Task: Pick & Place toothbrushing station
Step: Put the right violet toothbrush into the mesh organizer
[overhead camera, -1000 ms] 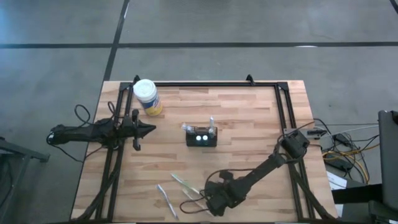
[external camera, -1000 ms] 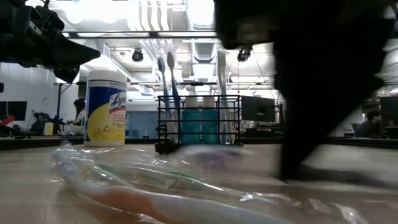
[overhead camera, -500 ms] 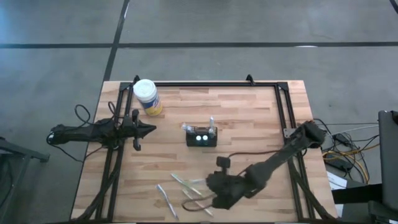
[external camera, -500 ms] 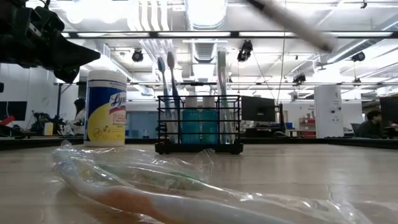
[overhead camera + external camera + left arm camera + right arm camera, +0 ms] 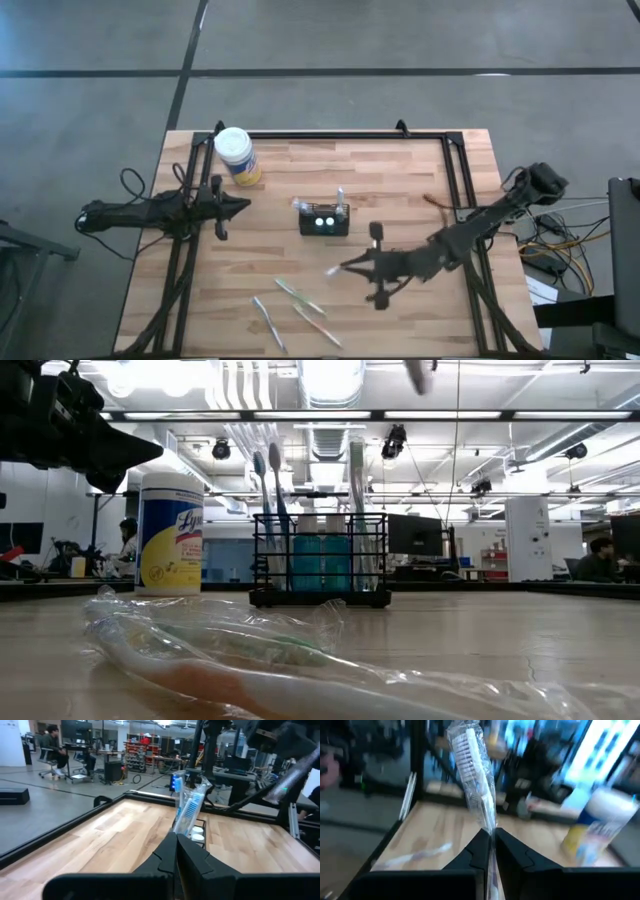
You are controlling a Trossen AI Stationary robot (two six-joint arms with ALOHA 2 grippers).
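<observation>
Right gripper (image 5: 343,268), lower centre of the high view: fingers clamped on a wrapped toothbrush (image 5: 472,760), bare wood around it. Caddy (image 5: 325,219) mid-table (brushes upright inside). Left gripper (image 5: 242,207), left of frame, fingers together. Three wrapped toothbrushes (image 5: 298,295) near the bottom edge.

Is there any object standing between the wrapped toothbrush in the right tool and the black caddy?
Nothing visible: only bare table lies between the right tool with its wrapped toothbrush and the black caddy.
</observation>
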